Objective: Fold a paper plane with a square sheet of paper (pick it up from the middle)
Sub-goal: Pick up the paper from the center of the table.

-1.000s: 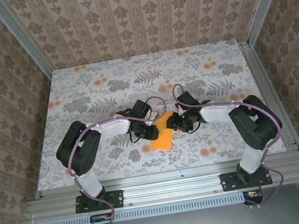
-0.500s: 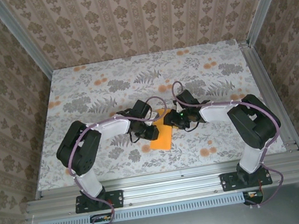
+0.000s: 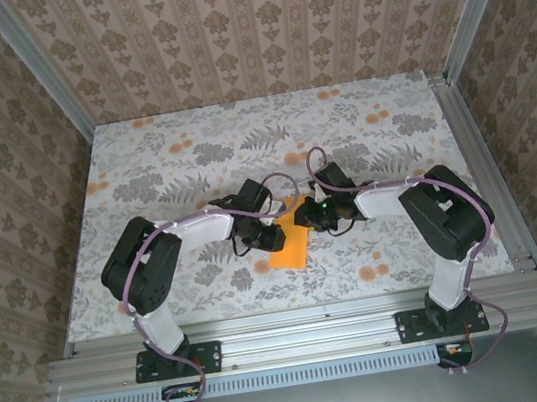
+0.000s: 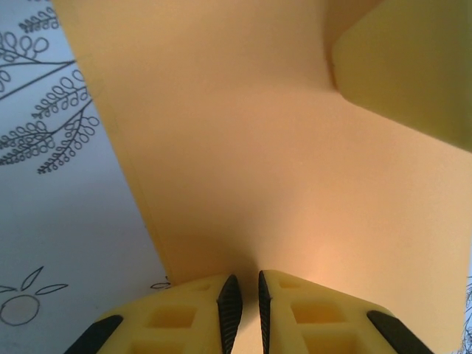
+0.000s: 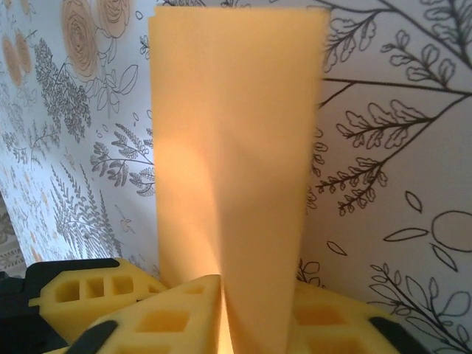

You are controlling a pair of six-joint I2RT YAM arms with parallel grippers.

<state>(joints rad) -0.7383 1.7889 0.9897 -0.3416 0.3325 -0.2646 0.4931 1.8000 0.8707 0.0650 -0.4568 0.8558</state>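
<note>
- Table (image 3: pixel 191 157), covered by a grey cloth (image 3: pixel 390 132) printed with leaf sprays and small orange flowers.
- Walls (image 3: pixel 262 20), papered in beige damask, on three sides.
- Aluminium rail (image 3: pixel 309 334), along the table's near edge.

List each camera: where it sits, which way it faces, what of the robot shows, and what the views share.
Top external: above and behind both arms, looking down on the floral cloth; left gripper and right gripper meet at the folded orange paper.
Left wrist: on the left arm, looking along its fingers, pinched on the paper.
Right wrist: on the right arm, looking along its fingers, clamped on the paper.
Shared: paper and cloth, all three.
</note>
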